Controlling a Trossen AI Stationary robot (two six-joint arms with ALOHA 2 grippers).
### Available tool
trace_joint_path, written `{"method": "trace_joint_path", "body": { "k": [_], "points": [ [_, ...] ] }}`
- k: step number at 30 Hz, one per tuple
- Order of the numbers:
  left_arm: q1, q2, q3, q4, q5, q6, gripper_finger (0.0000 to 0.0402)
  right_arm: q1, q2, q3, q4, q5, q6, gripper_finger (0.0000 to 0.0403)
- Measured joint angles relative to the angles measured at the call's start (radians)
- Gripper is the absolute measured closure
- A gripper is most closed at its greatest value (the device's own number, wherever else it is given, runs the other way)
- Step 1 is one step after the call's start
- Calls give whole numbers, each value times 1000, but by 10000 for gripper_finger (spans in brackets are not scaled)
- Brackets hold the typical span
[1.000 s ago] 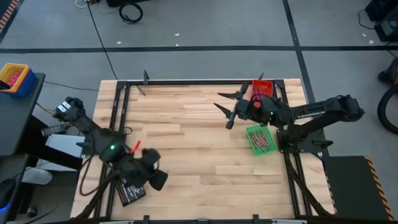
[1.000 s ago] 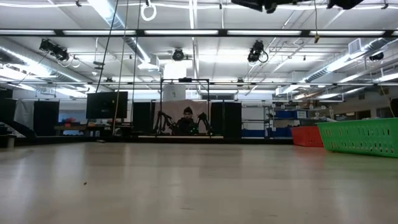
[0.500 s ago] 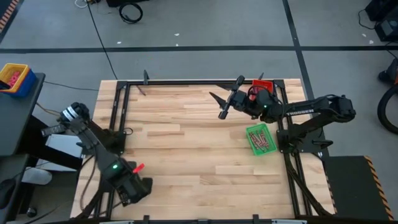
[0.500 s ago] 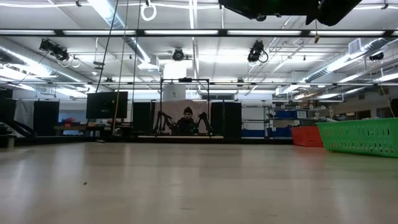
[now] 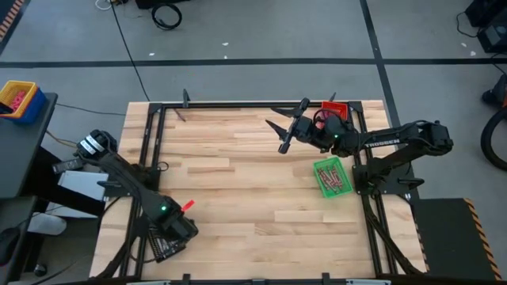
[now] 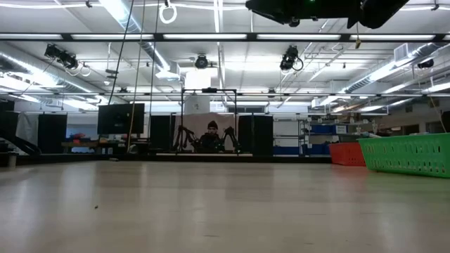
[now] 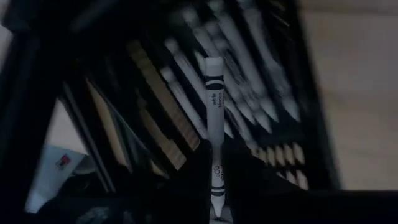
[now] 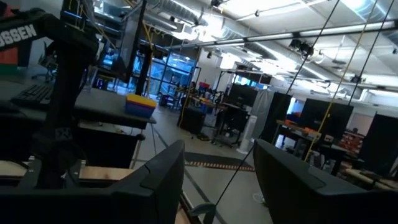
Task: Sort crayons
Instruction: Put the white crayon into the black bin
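White crayon (image 7: 214, 130) stands lengthwise in the left wrist view, tip toward the frame's bottom, pinched by the left tool (image 5: 176, 234) over a black tray (image 7: 298, 124) of crayons at lower left of the tabletop (image 5: 238, 190). Right tool (image 5: 279, 134), upper centre, is spread.

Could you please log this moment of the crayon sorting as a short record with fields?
left claw: shut on a white crayon, over the black tray at the table's near left corner
black tray contents: more pale crayons in rows
right claw: open, empty, raised over the far side of the table
green tray: by the right edge, crayons inside
red tray: far right corner, partly hidden by the right arm
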Motion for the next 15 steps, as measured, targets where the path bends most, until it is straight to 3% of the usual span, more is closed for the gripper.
{"method": "trace_joint_path", "body": {
  "k": [9, 15],
  "points": [
    [1, 0, -70, -29, 32, 128, 342, 1, 0, 0, -42, 14, 29, 208],
    [1, -1, -69, -62, 54, 274, 279, 52, -51, 0, -167, 167, -40, 208]
  ]
}}
